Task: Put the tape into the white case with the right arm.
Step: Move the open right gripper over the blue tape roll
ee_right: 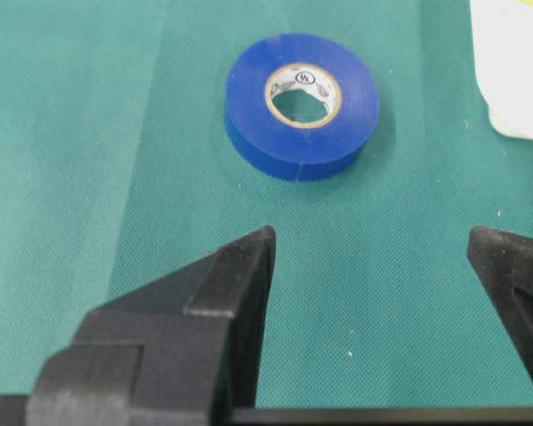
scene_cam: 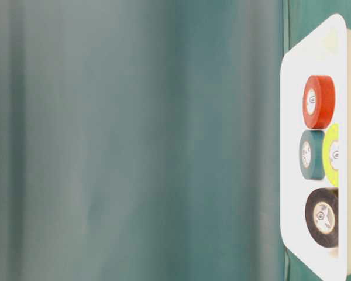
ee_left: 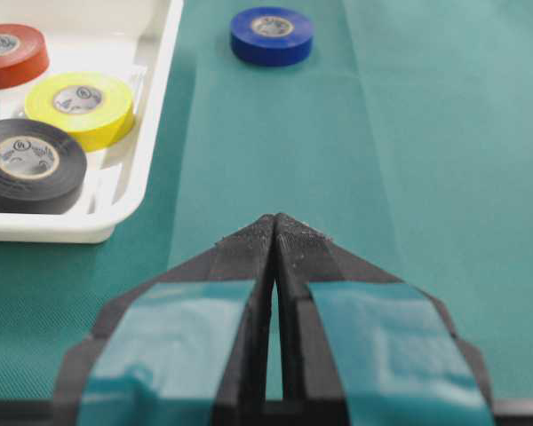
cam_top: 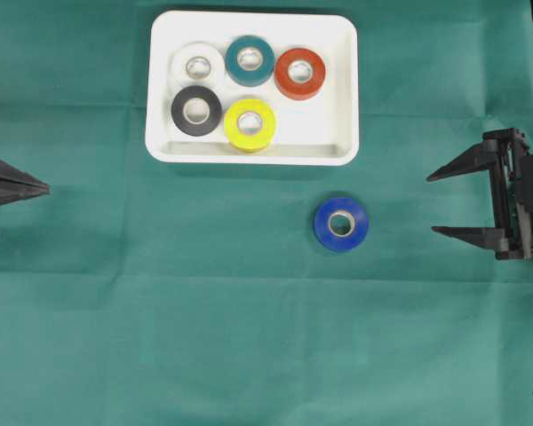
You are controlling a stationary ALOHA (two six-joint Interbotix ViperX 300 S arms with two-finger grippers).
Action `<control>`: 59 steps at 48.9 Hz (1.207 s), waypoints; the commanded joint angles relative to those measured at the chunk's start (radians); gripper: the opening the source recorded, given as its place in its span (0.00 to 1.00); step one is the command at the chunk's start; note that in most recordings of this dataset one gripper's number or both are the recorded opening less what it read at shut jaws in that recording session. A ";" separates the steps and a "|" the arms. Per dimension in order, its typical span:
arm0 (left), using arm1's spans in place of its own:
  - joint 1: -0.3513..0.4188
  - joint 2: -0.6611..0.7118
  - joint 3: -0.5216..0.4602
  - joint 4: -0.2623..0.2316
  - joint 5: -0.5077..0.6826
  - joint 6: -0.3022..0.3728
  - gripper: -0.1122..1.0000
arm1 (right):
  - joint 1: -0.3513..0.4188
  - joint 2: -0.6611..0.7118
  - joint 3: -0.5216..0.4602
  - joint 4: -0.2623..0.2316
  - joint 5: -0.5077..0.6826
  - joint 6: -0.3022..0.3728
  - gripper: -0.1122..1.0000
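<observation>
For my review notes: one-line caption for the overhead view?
Open right claw faces the blue tape on green cloth; five rolls in white case.

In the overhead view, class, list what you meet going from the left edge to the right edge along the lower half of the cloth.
Left gripper → blue tape roll → right gripper, fingers spread apart.

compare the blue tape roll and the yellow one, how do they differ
The blue roll lies on the green cloth, outside the white case; the yellow roll sits inside it. The blue stands alone, while the yellow crowds against the black roll. Both lie flat, similar in size.
</observation>
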 commanded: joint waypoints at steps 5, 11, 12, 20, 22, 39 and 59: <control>-0.003 0.008 -0.011 0.002 -0.005 0.002 0.10 | 0.020 0.072 -0.054 -0.003 -0.032 -0.006 0.71; -0.003 0.008 -0.011 0.002 -0.005 0.002 0.10 | 0.040 0.160 -0.103 -0.003 -0.055 -0.017 0.71; -0.002 0.009 -0.011 0.002 -0.005 0.002 0.10 | 0.043 0.175 -0.112 -0.005 -0.058 -0.018 0.71; -0.002 0.008 -0.011 0.002 -0.005 0.002 0.10 | 0.052 0.308 -0.193 -0.014 -0.089 -0.044 0.71; -0.003 0.009 -0.011 0.002 -0.005 0.002 0.10 | 0.052 0.337 -0.212 -0.015 -0.097 -0.048 0.71; -0.002 0.008 -0.011 0.003 -0.005 0.000 0.10 | 0.052 0.535 -0.336 -0.018 -0.110 -0.055 0.72; -0.003 0.008 -0.011 0.002 -0.005 0.000 0.10 | 0.052 0.581 -0.345 -0.035 -0.110 -0.052 0.72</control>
